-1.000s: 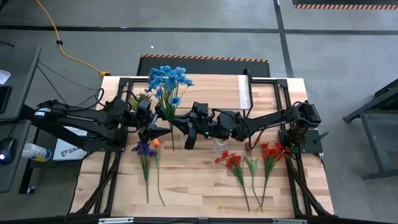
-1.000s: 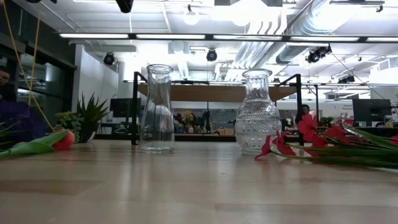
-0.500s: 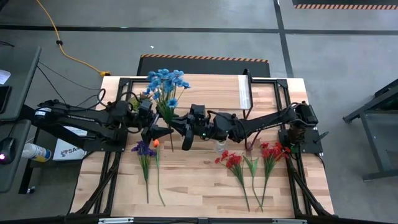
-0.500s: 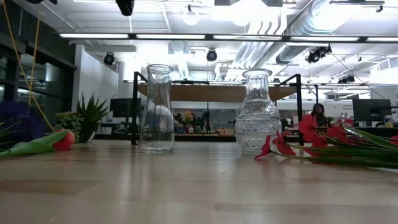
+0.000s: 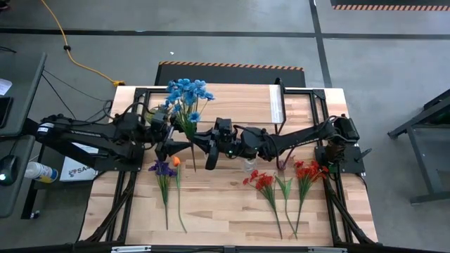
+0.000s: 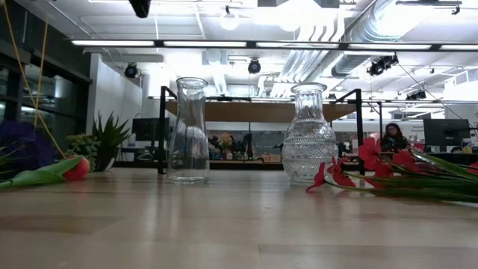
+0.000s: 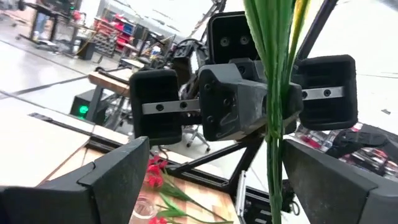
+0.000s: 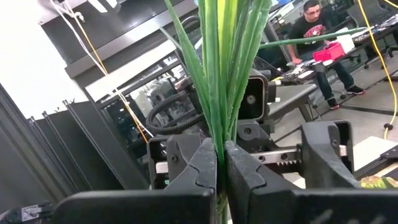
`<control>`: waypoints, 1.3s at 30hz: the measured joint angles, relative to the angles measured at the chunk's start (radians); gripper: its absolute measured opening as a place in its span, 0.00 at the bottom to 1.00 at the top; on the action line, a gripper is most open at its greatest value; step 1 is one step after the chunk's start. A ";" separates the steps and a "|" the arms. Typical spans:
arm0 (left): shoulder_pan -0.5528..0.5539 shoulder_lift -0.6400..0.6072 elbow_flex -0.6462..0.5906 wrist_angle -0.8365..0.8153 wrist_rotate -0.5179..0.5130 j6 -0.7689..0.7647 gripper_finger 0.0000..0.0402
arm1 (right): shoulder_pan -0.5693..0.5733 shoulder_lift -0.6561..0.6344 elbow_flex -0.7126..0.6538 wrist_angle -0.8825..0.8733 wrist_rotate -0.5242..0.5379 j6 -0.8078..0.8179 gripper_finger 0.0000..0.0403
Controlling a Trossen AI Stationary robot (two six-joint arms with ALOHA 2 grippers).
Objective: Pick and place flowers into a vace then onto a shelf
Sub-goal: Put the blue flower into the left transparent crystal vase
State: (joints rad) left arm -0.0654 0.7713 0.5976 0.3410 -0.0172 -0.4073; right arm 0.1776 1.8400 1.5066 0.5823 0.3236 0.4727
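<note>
Currently held: blue flowers (image 5: 187,95), thin green plastic stems pinched in the closed right gripper (image 5: 209,151), blooms beyond its fingertips. Left gripper (image 5: 169,149) spread wide, empty, facing it, stems between its fingers. Risk: slick stems slipping during handover. Glass vases (image 6: 188,130) below; wood-plank shelf (image 5: 239,105) behind.

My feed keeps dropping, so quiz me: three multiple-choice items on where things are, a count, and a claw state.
1. Where is the blue flower bunch?
A. Lying by the red flowers
B. Held up between the two arms
C. In a vase

2. How many glass vases stand in the low view?
A. One
B. Two
C. Three

3. The right claw is:
A. Shut on the green stems
B. Open and empty
C. Holding a vase

Answers: 1 B, the high view shows it raised between the arms; 2 B, a plain vase and a patterned vase; 3 A, its wrist view shows fingers pinching the stems.
</note>
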 joint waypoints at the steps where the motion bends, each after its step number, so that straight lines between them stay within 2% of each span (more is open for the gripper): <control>1: 0.000 -0.007 0.000 -0.010 -0.003 0.000 0.98 | 0.000 0.000 0.000 0.000 0.000 0.001 0.01; 16: 0.000 0.003 0.001 0.002 -0.007 -0.006 0.98 | 0.001 -0.002 0.012 -0.017 -0.005 0.021 0.01; 27: 0.000 -0.016 0.000 -0.009 0.073 -0.018 0.98 | 0.001 -0.002 0.013 -0.037 -0.019 0.021 0.01; 39: 0.000 0.007 -0.001 -0.008 0.063 -0.023 0.98 | 0.001 -0.002 0.013 -0.043 -0.014 0.028 0.01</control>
State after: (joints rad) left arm -0.0650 0.7779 0.5968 0.3329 0.0456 -0.4305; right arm 0.1787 1.8385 1.5196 0.5396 0.3098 0.5007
